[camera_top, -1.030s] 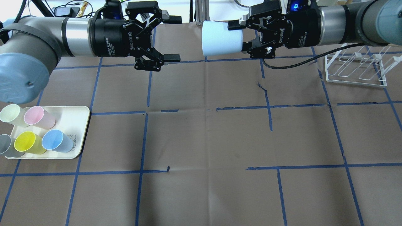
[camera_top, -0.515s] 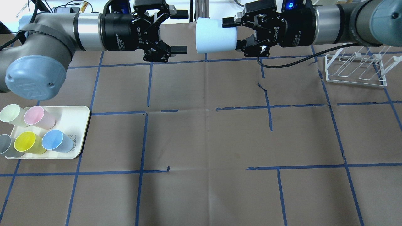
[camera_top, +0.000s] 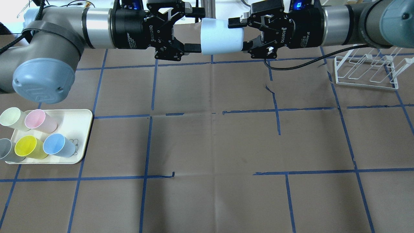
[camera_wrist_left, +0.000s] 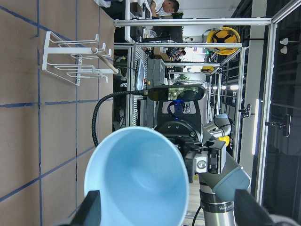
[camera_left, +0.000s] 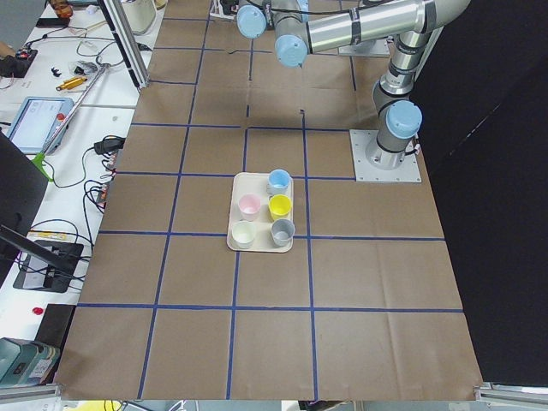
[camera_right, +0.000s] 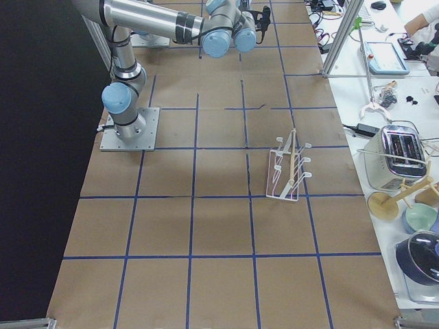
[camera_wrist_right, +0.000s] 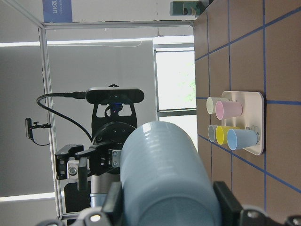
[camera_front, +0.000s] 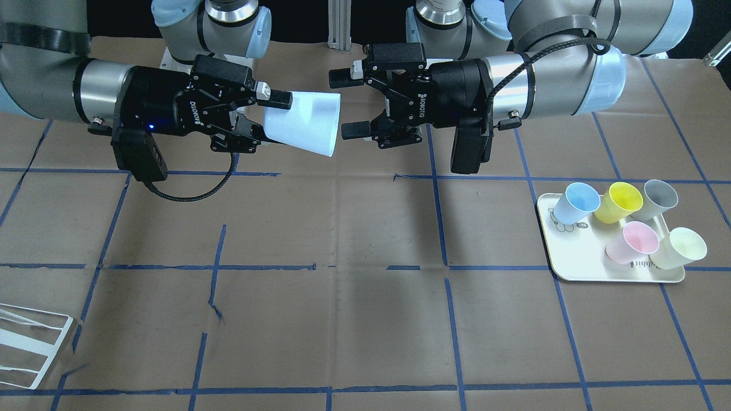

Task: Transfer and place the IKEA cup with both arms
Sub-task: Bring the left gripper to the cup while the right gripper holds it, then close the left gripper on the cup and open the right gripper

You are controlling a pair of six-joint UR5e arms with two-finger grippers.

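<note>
My right gripper [camera_top: 242, 32] is shut on the narrow base end of the pale-blue IKEA cup [camera_top: 221, 36]. It holds the cup on its side, high above the table's far middle, with the mouth towards my left arm. My left gripper [camera_top: 193, 30] is open, one finger on each side of the cup's rim, not closed on it. In the front-facing view the cup [camera_front: 305, 123] sits between the right gripper [camera_front: 273, 117] and the open left gripper [camera_front: 348, 104]. The left wrist view looks into the cup's mouth [camera_wrist_left: 136, 179]. The right wrist view shows its outer wall [camera_wrist_right: 164, 174].
A cream tray [camera_top: 81, 129] at the near left holds the second pale-blue cup [camera_top: 58, 145], a pink cup [camera_top: 40, 120], a yellow cup [camera_top: 29, 147] and others. A white wire rack [camera_top: 365, 72] stands at the far right. Blue tape lines grid the brown table.
My left gripper has moved right, still open, until its fingers reach the cup's rim. My right gripper, with the cup, shifted slightly left and then held.
</note>
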